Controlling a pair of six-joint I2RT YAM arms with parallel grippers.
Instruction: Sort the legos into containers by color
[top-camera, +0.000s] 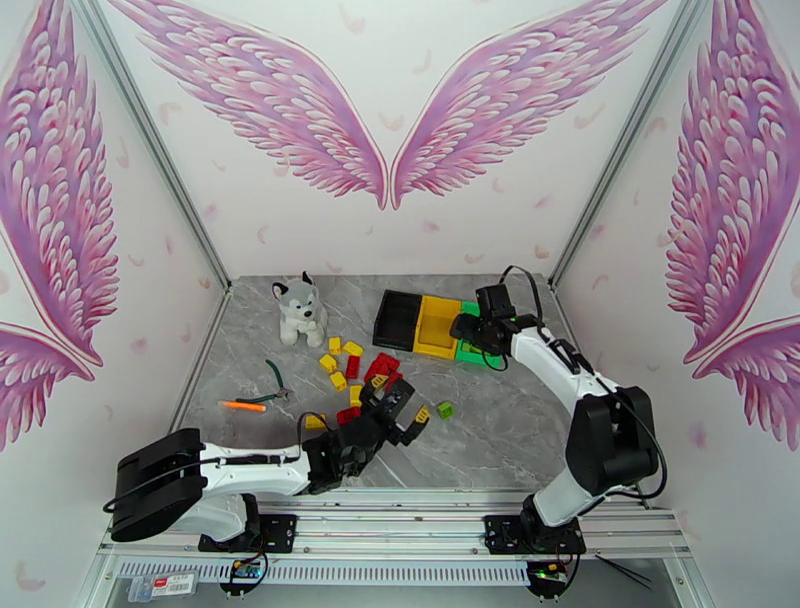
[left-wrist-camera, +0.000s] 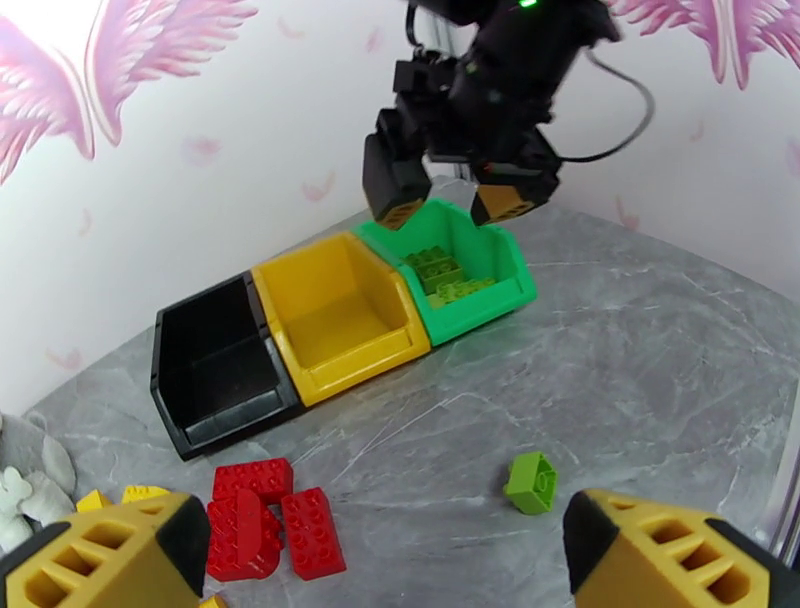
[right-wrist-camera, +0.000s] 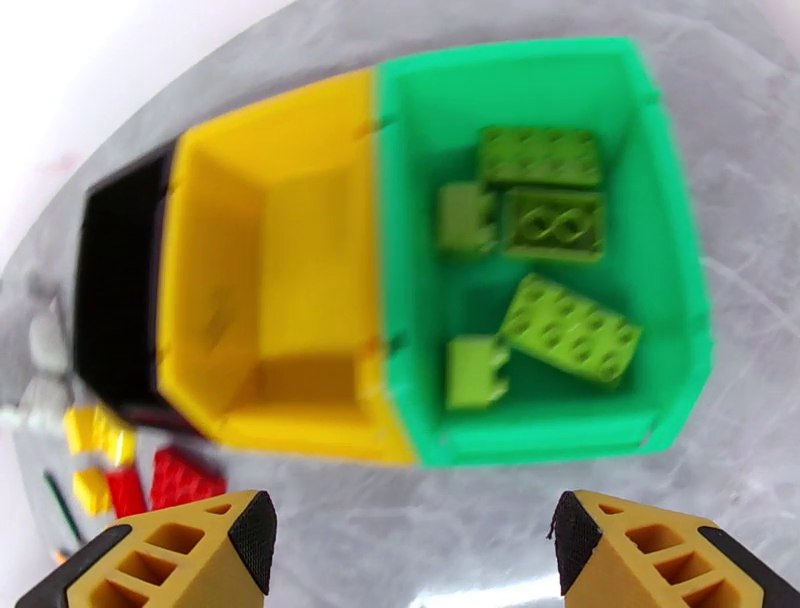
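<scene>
1. The right gripper (right-wrist-camera: 410, 545) hangs over the green bin (right-wrist-camera: 660, 160), jaws apart and empty; 5 green legos (right-wrist-camera: 570, 325) lie inside.
2. The left gripper (left-wrist-camera: 385, 560), spread wide and empty, faces the loose green brick (left-wrist-camera: 530, 482), likely its next pick.

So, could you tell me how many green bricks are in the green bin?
5: three bricks by the back wall, two nearer the front; others may hide beneath.
</scene>
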